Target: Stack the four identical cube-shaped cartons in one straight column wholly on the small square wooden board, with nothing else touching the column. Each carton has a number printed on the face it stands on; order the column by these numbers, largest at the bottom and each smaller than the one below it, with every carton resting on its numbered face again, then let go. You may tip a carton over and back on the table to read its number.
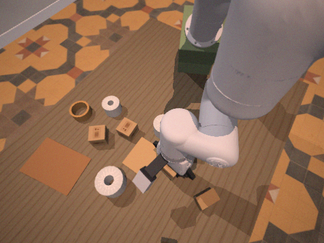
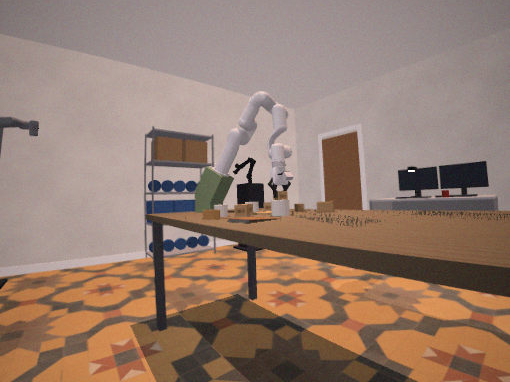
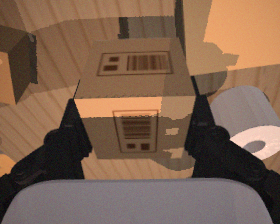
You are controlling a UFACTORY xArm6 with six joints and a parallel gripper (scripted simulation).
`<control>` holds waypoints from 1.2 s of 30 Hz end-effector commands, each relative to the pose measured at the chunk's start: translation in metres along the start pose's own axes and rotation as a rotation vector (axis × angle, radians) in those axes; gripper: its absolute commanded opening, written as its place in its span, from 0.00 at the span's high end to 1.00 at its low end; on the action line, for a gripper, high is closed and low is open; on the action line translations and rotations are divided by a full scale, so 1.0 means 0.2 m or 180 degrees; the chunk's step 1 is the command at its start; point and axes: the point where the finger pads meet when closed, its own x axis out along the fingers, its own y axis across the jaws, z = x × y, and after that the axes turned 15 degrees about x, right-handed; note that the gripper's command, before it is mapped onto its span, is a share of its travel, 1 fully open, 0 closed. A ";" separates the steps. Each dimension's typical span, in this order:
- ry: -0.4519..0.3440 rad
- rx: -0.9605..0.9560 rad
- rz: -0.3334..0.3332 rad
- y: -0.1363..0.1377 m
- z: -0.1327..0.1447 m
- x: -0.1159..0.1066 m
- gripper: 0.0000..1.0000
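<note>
Two cartons [image 1: 96,133] [image 1: 126,126] seen left of small wooden board [image 1: 140,154], on table [image 1: 143,79]. Third carton [image 3: 136,102] clamped between gripper [image 3: 137,132] fingers, lifted beside board's right edge. Fourth carton [image 1: 207,198] lies right, near side.

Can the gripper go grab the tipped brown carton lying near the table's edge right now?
Probably not yet: the gripper is already shut on another brown cube carton. The tipped carton itself lies unobstructed.

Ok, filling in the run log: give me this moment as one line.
gripper: shut on carton | carton: lifted, beside small board | two cartons left of board, one right | stack: not started
</note>
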 end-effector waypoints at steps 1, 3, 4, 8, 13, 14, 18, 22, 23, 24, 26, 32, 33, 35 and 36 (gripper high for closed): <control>-0.0069 0.0008 0.0062 0.09 -0.07 -0.02 1.00; -0.0074 0.0009 0.0067 0.17 -0.12 -0.03 1.00; -0.0075 0.0009 0.0068 0.26 -0.18 -0.05 1.00; -0.0063 0.0008 0.0053 0.44 -0.27 -0.09 1.00; -0.0064 0.0008 0.0051 0.44 -0.28 -0.06 1.00; -0.0064 0.0008 0.0050 0.44 -0.28 -0.04 1.00; -0.0064 0.0008 0.0053 0.44 -0.27 0.03 1.00; -0.0065 0.0008 0.0053 0.44 -0.28 0.12 1.00; -0.0065 0.0008 0.0053 0.44 -0.28 0.13 1.00; -0.0065 0.0008 0.0053 0.44 -0.27 0.15 1.00; -0.0065 0.0008 0.0054 0.44 -0.27 0.16 1.00; -0.0065 0.0008 0.0054 0.44 -0.27 0.17 1.00; -0.0065 0.0008 0.0053 0.45 -0.27 0.18 1.00; -0.0065 0.0008 0.0053 0.45 -0.27 0.18 1.00; -0.0065 0.0008 0.0053 0.45 -0.27 0.18 1.00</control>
